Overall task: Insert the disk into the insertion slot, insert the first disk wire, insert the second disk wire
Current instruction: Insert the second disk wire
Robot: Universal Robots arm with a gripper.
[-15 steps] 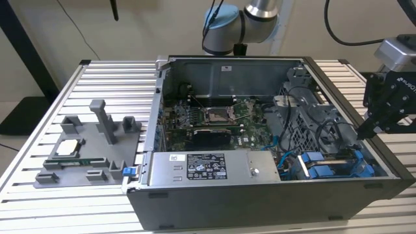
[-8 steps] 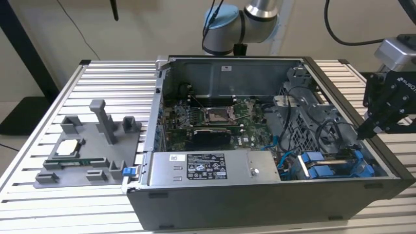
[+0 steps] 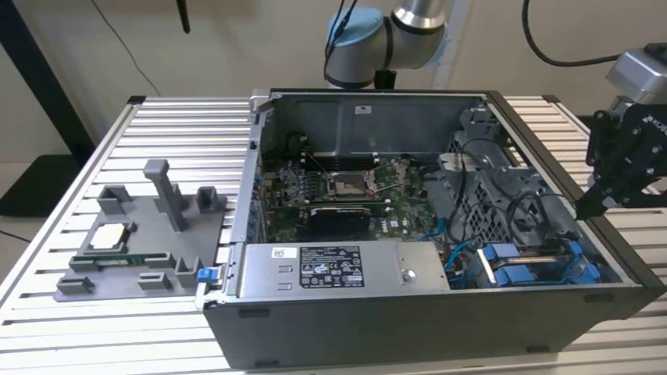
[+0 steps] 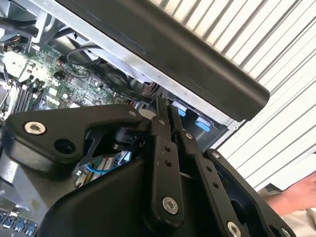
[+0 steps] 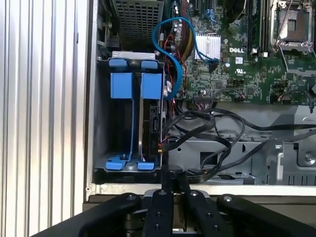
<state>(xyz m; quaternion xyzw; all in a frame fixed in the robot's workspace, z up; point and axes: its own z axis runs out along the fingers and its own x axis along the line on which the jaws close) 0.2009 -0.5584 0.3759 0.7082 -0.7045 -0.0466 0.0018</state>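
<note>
In the first wrist view the insertion slot (image 5: 98, 123), a grey metal bay edged with blue clips (image 5: 122, 85), lies just beyond my fingertips. The disk (image 5: 152, 123) stands edge-on in the bay between blue carrier parts, its connector side facing the motherboard. A blue wire (image 5: 170, 29) loops down beside it and black wires (image 5: 207, 129) run toward its connector edge. My gripper (image 5: 170, 180) is shut on a black wire. In the exterior view the gripper (image 3: 589, 207) hangs over the case's wall at that view's right, above the blue bay (image 3: 532, 266).
The open dark PC case (image 3: 417, 328) holds a motherboard (image 3: 344, 187) and a grey labelled power-supply box (image 3: 333, 269). A grey fixture (image 3: 146, 234) with parts sits on the slatted table at the exterior view's left. A hand (image 4: 296, 195) shows beside the gripper.
</note>
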